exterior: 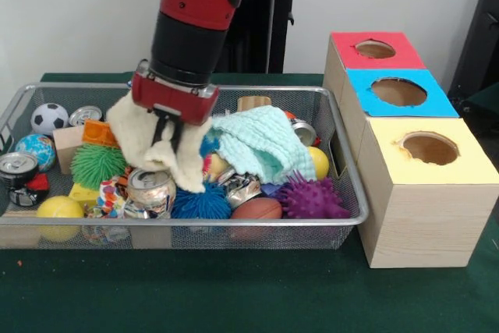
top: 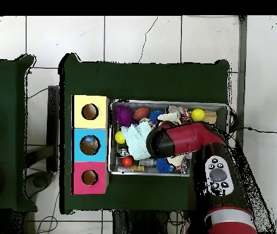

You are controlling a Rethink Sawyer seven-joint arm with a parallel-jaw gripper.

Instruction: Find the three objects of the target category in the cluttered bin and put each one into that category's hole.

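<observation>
The wire mesh bin (exterior: 179, 224) sits on the green table, full of mixed objects. It also shows in the overhead view (top: 165, 102). My gripper (exterior: 168, 134) is low over the bin's middle, shut on a cream cloth (exterior: 183, 165). The cloth drapes round the fingers and hangs down onto the clutter. A mint knitted cloth (exterior: 257, 142) lies just right of it. Three wooden boxes with round holes stand beside the bin: red top (exterior: 376, 51), blue top (exterior: 399, 93), yellow top (exterior: 430, 150). In the overhead view the arm (top: 186, 139) hides the gripper.
The bin holds a soccer ball (exterior: 49, 117), a globe ball (exterior: 36, 150), crushed cans (exterior: 150, 189), a green spiky ball (exterior: 97, 164), a blue spiky ball (exterior: 201, 202), a purple spiky ball (exterior: 310, 196), a brown football (exterior: 256, 209), yellow balls (exterior: 59, 208) and blocks (exterior: 100, 132).
</observation>
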